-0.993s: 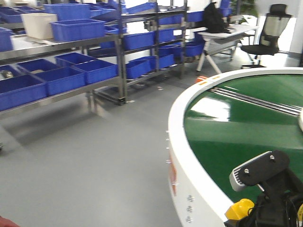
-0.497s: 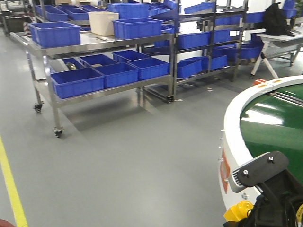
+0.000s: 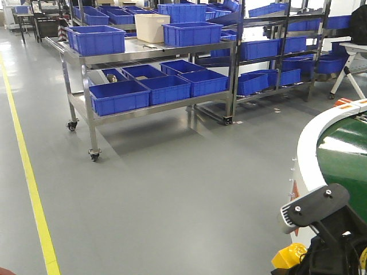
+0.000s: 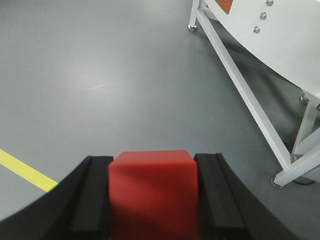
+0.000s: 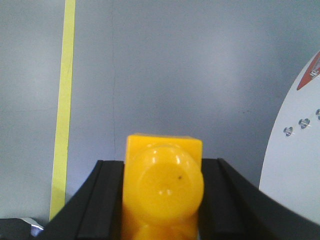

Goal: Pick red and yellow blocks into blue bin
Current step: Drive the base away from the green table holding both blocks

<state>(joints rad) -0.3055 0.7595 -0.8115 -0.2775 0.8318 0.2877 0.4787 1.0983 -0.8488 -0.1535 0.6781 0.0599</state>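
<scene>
One red cube (image 4: pixel 152 192), one yellow brick (image 5: pixel 162 187), one cream tub (image 3: pixel 151 27), one wheeled trolley (image 3: pixel 143 52)

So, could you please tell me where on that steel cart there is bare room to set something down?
The cart's top shelf has bare steel between the left blue crate and the cream box. Its lower shelf is packed with blue bins. The grey floor between the yellow line and the conveyor is open.
</scene>
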